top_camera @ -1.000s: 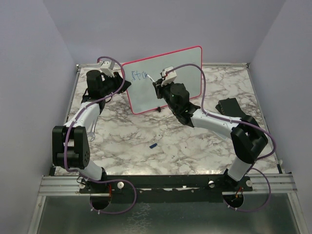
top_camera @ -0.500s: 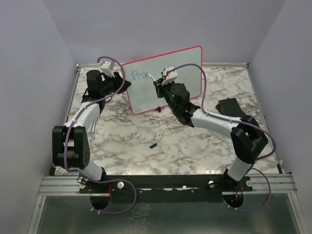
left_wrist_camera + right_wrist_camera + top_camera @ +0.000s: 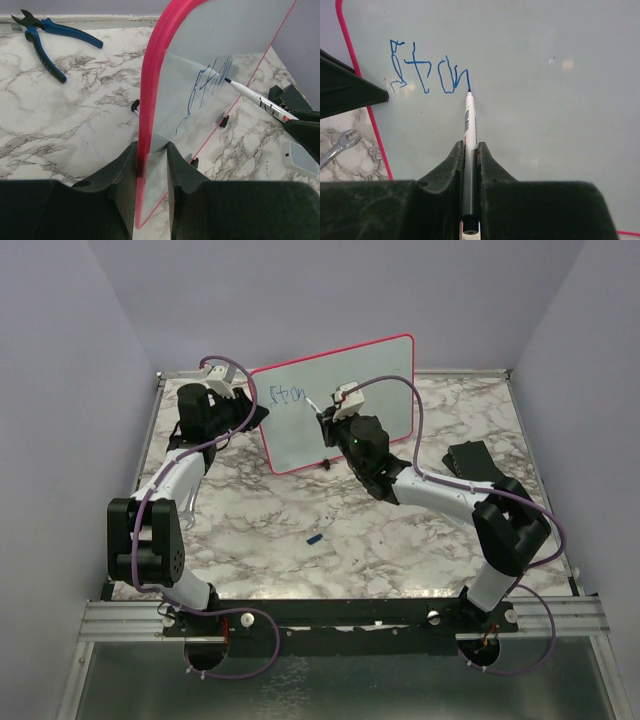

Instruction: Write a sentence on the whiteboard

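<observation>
The whiteboard (image 3: 380, 380), a large white rectangular board with rounded corners and a thin pink-red frame, stood upright and leaning back at the far middle of the grey-veined marble table (image 3: 300, 510), angled with its left end nearer. The sentence (image 3: 427, 72), thin blue marker lettering, sat at the board's upper left; only a few rough letters showed, hard to read in the top view (image 3: 288, 393).

The left gripper (image 3: 150, 150) was clamped on the board's left frame edge, one finger on each face. The right gripper (image 3: 470, 147) was closed tight on a white-barrelled blue-tipped marker (image 3: 469, 120), its tip touching the end of the last stroke. Most of the board face to the right of and below the lettering was bare.

The table ran to a metal rim, with lavender walls close on the left, far and right sides. Open marble lay near the board's foot, holding only a small blue cap-like piece (image 3: 314, 538).

Blue-handled pliers (image 3: 50, 35) lay behind the board by the far wall. A silver wrench (image 3: 335, 147) was cut off at the frame edge. A small grey rectangular pad (image 3: 302, 157) was partly hidden by the right arm. A black object (image 3: 470, 458) at right was too dark to identify. Small black feet (image 3: 224, 120) showed at the board's lower edge.
</observation>
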